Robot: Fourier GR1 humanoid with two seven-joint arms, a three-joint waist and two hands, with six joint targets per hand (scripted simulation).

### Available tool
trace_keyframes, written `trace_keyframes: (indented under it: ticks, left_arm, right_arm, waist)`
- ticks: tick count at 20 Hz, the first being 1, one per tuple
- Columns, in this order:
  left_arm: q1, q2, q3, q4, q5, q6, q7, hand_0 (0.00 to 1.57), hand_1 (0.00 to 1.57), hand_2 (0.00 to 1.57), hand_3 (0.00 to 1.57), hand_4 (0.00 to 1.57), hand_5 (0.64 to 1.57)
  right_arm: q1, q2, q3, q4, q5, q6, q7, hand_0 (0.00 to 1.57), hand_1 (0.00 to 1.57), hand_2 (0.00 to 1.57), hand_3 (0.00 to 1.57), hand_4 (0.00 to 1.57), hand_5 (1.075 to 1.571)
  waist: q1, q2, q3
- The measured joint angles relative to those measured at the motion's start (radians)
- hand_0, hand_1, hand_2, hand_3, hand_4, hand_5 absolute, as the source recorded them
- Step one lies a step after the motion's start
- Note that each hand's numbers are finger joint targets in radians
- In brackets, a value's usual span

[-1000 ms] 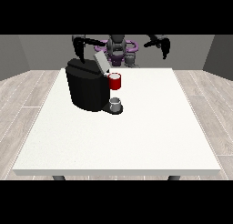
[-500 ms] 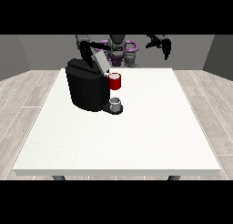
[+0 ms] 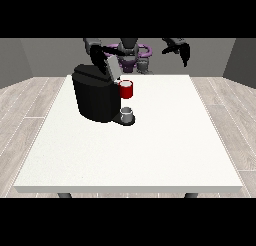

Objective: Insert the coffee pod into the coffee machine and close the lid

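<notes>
Hand at the view's left point(image 3: 96, 53) sits above the coffee machine point(image 3: 97, 97) by its raised lid point(image 3: 112, 69); can't tell its fingers, and the hand at the view's right point(image 3: 181, 50) hangs clear, fingers drooping, holding nothing. Grey thing point(image 3: 127, 113) sits at the machine's base under a red thing at the machine point(image 3: 126, 89); can't confirm it's the pod. If it is, you should expect it light, rigid and slick, so pinch its side walls.

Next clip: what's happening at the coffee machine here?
The robot stands behind the white table. The hand at the view's left is over the top of the black coffee machine, near its raised lid. The hand at the view's right hangs in the air, holding nothing. A red thing at the machine sits above a grey thing.
</notes>
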Motion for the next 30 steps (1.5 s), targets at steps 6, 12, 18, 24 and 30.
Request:
trace_keyframes:
  ticks: [6,12,18,24,30]
  left_arm:
    - [0.011,0.004,-0.015,-0.004,-0.007,0.0,-0.008,0.0,0.0,0.0,0.0,0.36,1.571]
    - [-0.005,-0.003,-0.034,-0.01,-0.011,0.0,-0.005,0.0,0.0,0.0,0.0,0.36,1.571]
    - [-0.038,-0.005,-0.045,0.005,-0.023,0.006,-0.005,0.0,0.0,0.0,0.0,0.34,1.571]
    - [-0.078,-0.022,-0.071,0.004,-0.025,0.0,-0.016,0.0,0.0,0.0,0.0,0.38,1.571]
    - [-0.114,-0.019,-0.087,0.0,-0.024,-0.019,-0.028,0.0,0.0,0.0,0.0,0.4,1.571]
  right_arm:
    - [-0.064,-0.026,0.016,0.005,0.039,-0.011,0.05,0.0,0.0,0.0,0.0,0.11,1.571]
    - [-0.107,-0.034,0.029,0.005,0.074,-0.031,0.101,0.0,0.0,0.0,0.0,0.0,1.571]
    - [-0.137,-0.055,0.057,-0.016,0.147,-0.069,0.164,0.0,0.0,0.0,0.0,0.2,1.571]
    - [-0.187,-0.113,0.052,-0.038,0.208,-0.088,0.242,0.0,0.0,0.0,0.0,0.16,1.571]
    - [-0.209,-0.176,0.026,-0.068,0.241,-0.072,0.315,0.0,0.0,0.0,0.0,0.0,1.571]
  waist:
    - [0.017,0.032,0.0044]
    - [0.028,0.054,0.0093]
    - [0.048,0.081,0.0158]
    - [0.105,0.129,0.0229]
    - [0.168,0.17,0.0326]
